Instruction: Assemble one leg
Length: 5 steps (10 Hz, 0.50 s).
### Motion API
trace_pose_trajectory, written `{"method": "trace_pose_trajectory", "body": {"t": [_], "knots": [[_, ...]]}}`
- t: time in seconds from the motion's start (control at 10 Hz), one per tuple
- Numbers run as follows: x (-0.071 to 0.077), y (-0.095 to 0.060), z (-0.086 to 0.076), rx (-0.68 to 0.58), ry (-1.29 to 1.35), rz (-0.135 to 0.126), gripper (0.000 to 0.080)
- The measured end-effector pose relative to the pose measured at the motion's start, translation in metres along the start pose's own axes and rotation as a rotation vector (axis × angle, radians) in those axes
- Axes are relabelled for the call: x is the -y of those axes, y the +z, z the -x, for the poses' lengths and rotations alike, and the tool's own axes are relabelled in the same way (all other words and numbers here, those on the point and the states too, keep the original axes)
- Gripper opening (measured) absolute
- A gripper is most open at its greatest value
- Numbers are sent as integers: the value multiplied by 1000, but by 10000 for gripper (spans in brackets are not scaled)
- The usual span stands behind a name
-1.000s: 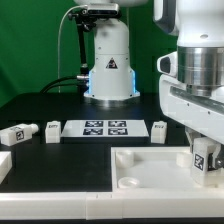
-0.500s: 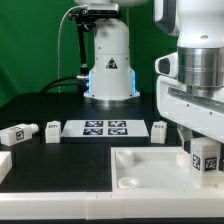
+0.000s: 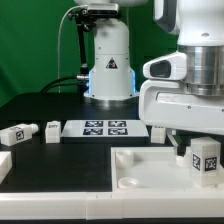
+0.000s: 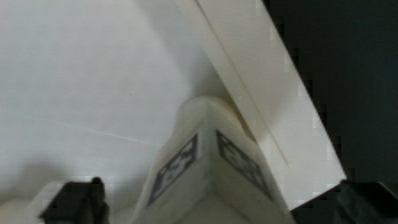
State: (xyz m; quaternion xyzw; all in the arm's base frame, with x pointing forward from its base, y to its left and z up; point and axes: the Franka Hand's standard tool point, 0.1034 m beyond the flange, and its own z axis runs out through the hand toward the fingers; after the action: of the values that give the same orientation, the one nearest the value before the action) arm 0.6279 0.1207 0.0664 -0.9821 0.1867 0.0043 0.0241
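White leg [image 3: 205, 158] [image 4: 214, 160] between unclenched fingers [image 4: 75, 198], tagged faces close-up only at wrist.

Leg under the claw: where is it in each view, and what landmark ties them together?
Exterior view: the leg stands at the exterior view's right, below the claw, on the large white tray-like piece.
Wrist view: the leg fills the lower middle, tagged faces showing.
Shared landmark: the tray's raised rim.
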Motion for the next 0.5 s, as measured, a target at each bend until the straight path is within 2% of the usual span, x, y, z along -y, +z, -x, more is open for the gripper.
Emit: {"method": "trace_pose_trajectory", "body": {"t": [0.3, 0.5], "knots": [[-1, 0, 0, -3, -346, 8, 649], [0, -2, 2, -6, -483, 14, 649]]}}
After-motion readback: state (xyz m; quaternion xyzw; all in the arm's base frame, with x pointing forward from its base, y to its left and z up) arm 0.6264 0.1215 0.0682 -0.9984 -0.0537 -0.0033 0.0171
